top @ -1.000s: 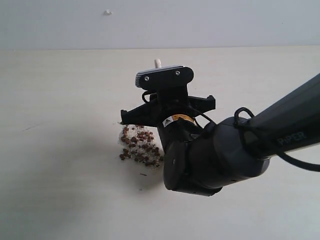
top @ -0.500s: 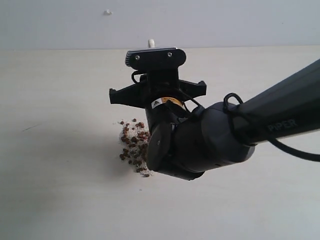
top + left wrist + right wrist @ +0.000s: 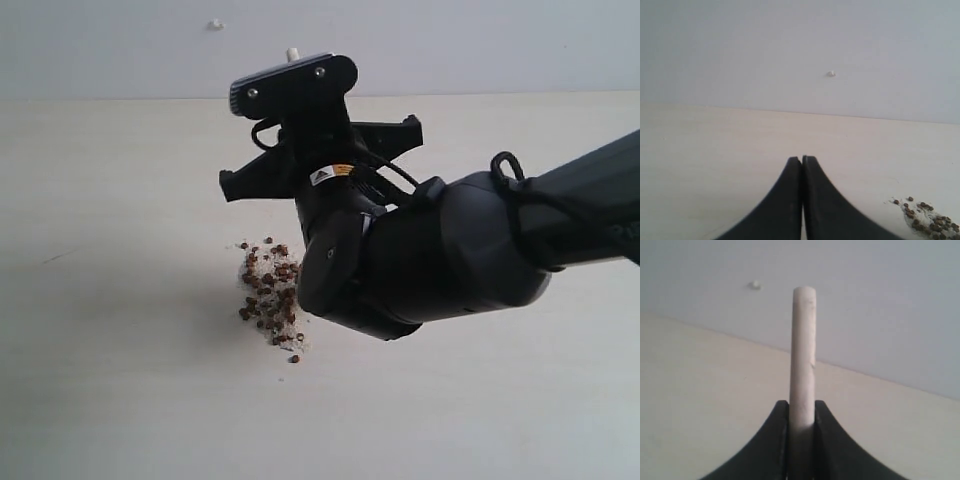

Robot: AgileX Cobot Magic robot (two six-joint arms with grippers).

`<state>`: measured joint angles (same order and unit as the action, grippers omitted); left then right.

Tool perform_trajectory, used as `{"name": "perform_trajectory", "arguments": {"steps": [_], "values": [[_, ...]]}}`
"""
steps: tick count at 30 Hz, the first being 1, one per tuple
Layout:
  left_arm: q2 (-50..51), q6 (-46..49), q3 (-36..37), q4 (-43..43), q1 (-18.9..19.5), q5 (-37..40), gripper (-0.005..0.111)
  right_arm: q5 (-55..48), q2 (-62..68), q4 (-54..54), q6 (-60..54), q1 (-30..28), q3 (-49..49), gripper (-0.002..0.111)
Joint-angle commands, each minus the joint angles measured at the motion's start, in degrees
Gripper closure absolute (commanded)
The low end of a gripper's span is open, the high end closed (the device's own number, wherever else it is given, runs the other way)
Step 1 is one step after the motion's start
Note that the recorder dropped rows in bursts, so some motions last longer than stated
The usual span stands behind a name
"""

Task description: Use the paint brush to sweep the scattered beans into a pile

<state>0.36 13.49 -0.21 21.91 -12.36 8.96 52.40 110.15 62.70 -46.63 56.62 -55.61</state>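
Pale cream surface (image 3: pixel 120 400) is stretching out under a grey-white wall (image 3: pixel 450 40), and a tiny white speck (image 3: pixel 214 23) is sticking to that wall. On the surface, the small reddish-brown beans (image 3: pixel 262 282) are lying together in a pile (image 3: pixel 270 300), mixed with white crumbs (image 3: pixel 256 268). One stray bean (image 3: pixel 294 358) is sitting a little apart from the pile, on the side nearer the outside camera.

The big black right arm (image 3: pixel 450 260) is hanging over the surface just beside the pile and is covering its right edge. The right pincer (image 3: pixel 802 407) is squeezing the pale handle of the paint brush (image 3: pixel 803 350), which is poking straight out between its two fingers (image 3: pixel 775 440). The bristles are hiding behind the arm, so I cannot see them.

The left pincer (image 3: pixel 802 162) is clenched with nothing in it, its two black fingers pressing together. The pile is lying well away from it on the surface.
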Motion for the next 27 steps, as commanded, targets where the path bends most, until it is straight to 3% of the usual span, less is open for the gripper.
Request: {"name": "perform_trajectory", "arguments": {"steps": [1, 5, 9, 11, 14, 16, 19, 27], "values": [[-0.4, -0.2, 0.2, -0.2, -0.4, -0.1, 0.107, -13.5, -2.7, -8.3, -0.3, 0.1, 0.1, 0.108], [-0.4, -0.2, 0.2, -0.2, -0.4, -0.1, 0.107, -19.2, -8.6, -30.4, 13.8, -0.5, 3.5, 0.108], [-0.4, -0.2, 0.2, -0.2, -0.4, -0.1, 0.107, -20.0, -13.3, -62.7, 42.1, -5.4, 8.2, 0.108], [-0.4, -0.2, 0.2, -0.2, -0.4, -0.1, 0.107, -13.7, -14.3, -83.9, 59.8, -9.4, 10.6, 0.108], [-0.4, -0.2, 0.2, -0.2, -0.4, -0.1, 0.107, 6.5, -13.7, -111.8, 82.5, -17.8, 11.6, 0.108], [-0.4, -0.2, 0.2, -0.2, -0.4, -0.1, 0.107, 16.6, -12.1, -118.0, 87.7, -22.0, 11.6, 0.108], [-0.4, -0.2, 0.2, -0.2, -0.4, -0.1, 0.107, 17.6, -9.1, -123.0, 90.9, -26.5, 11.6, 0.108], [-0.4, -0.2, 0.2, -0.2, -0.4, -0.1, 0.107, 17.6, 0.7, -125.6, 88.3, -27.0, 11.8, 0.108]]}}
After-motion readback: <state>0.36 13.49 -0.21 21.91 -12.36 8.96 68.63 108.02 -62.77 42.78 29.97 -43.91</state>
